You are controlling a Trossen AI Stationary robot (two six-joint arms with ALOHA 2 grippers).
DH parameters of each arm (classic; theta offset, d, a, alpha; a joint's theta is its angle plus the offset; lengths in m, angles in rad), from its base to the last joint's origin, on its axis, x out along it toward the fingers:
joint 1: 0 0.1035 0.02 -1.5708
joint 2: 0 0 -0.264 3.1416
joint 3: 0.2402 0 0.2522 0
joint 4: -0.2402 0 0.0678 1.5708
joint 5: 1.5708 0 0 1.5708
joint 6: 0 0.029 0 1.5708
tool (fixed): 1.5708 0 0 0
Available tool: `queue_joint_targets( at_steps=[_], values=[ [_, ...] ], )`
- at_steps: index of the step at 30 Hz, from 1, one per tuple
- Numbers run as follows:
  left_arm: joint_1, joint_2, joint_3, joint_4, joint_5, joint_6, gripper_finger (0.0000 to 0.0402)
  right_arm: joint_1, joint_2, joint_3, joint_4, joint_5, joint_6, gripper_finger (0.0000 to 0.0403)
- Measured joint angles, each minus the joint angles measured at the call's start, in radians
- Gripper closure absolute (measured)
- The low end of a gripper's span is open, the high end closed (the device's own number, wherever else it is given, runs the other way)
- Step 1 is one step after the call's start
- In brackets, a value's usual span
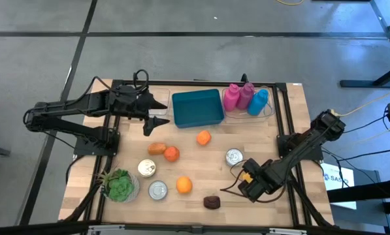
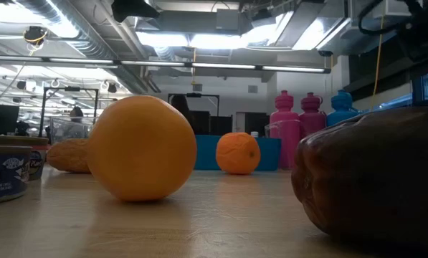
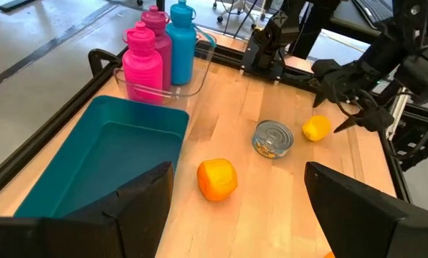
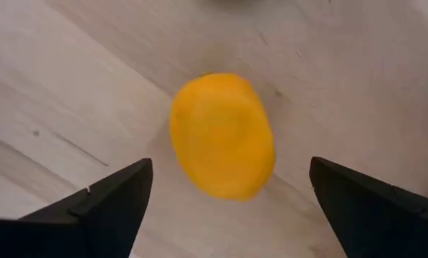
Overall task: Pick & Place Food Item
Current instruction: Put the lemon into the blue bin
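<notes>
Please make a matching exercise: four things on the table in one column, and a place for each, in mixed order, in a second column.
Things:
1. lemon
2. plant
3. bottles
4. left end effector

Places:
A. in a clear tray beside the teal bin
B. at the bin's left side
C. front left corner
D. between the open right end effector fingers

Pairs: 1-D, 2-C, 3-A, 4-B

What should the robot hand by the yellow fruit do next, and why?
Probably close the right gripper on the yellow fruit. Its fingers stand open on either side of the fruit, which lies on the table between them and is not gripped. It may need to come down a little first.
</notes>
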Motion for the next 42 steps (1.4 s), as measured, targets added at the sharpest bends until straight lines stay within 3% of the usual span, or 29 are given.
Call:
queue_joint_targets(
  at_steps=[15,20,28,34,42],
  values=[
    [0.000,0.000,0.000,0.000,0.000,-0.004,0.0096,-0.035,0.000,-0.222,0.267,-0.008,-0.100,0.0039],
    [0.000,0.000,0.000,0.000,-0.001,-0.005,0.0096,-0.035,-0.005,-0.251,0.304,-0.018,-0.098,0.0073],
    [0.000,0.000,0.000,0.000,-0.002,-0.020,0.0096,-0.035,0.001,-0.207,0.315,-0.042,-0.120,0.0221],
    [0.000,0.000,0.000,0.000,0.013,-0.022,0.0096,-0.040,0.001,-0.135,0.283,0.054,-0.131,0.0221],
    [0.000,0.000,0.000,0.022,0.115,0.001,0.0096,-0.052,-0.035,0.005,0.183,0.148,-0.168,0.0221]
  ],
)
